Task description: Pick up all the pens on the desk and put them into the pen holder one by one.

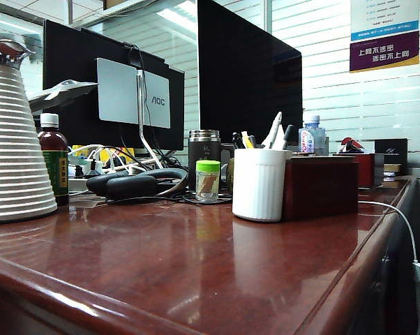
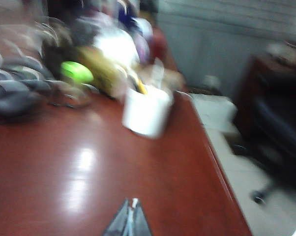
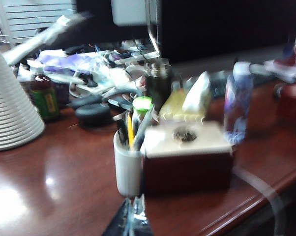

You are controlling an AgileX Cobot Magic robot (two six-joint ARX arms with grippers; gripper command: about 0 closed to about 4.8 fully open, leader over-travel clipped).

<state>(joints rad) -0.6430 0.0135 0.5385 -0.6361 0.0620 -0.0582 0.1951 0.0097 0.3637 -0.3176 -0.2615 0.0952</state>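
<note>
Bare glossy tabletop fills the near part of the exterior view, and no pen lies on it. Farther back, toward the right edge, the white ribbed pen holder stands upright, touching the dark red-brown box on its right. A yellow pen and several other pens stick up out of its mouth, long axes near vertical. A small green-capped jar stands just left of it. Neither arm shows in this view.

Seen from the left wrist, blurred, the left claw is pinched to a point and holds nothing. It hangs over open wood, well apart from the pen holder, which sits ahead of the claw near the tabletop's outer edge, with a yellow pen visible in it. No loose pen shows between them.

Seen from the right wrist, also blurred, the right claw is likewise fully closed and empty. The pen holder is ahead of its tip, no nearer than it is to the left claw, with the yellow pen and greyer pens upright inside and the box against its side.

By this showing every visible pen is already in the holder, so I judge the task as good as done, with nothing left on the wood to reach for.
</note>
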